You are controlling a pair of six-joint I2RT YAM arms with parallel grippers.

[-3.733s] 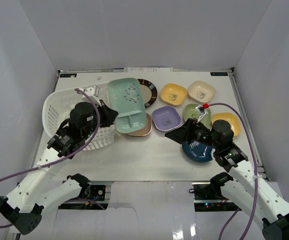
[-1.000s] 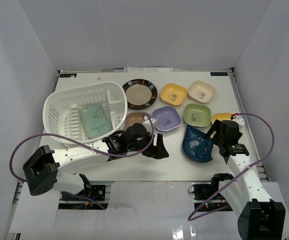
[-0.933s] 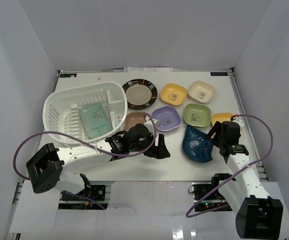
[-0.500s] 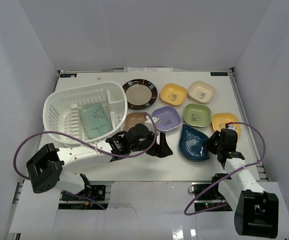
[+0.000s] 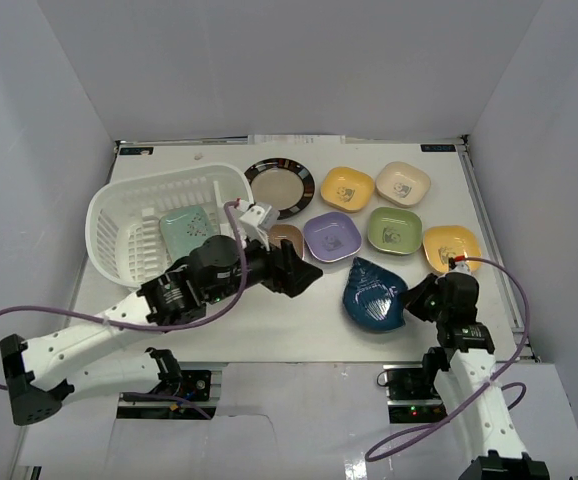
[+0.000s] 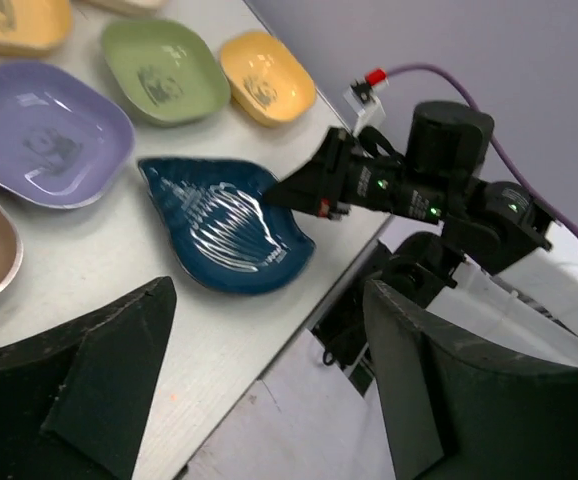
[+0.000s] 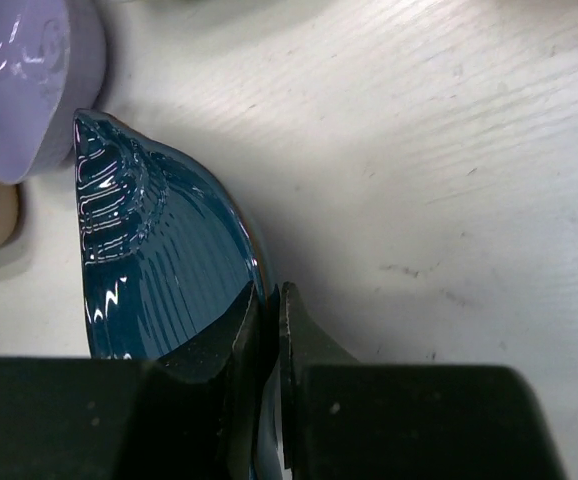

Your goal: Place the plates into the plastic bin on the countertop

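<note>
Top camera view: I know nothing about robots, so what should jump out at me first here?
First, the glossy dark-blue shell-shaped dish near the front edge, its rim pinched by the right gripper. Next, the big white basket at the left with a mint tray lying inside, and the open left gripper hovering between basket and dish.

Your arms (image 5: 79,338) were white, black-jointed | left gripper (image 6: 269,300) and right gripper (image 7: 269,300) were black | cables (image 6: 421,67) purple, one red-tipped.
</note>
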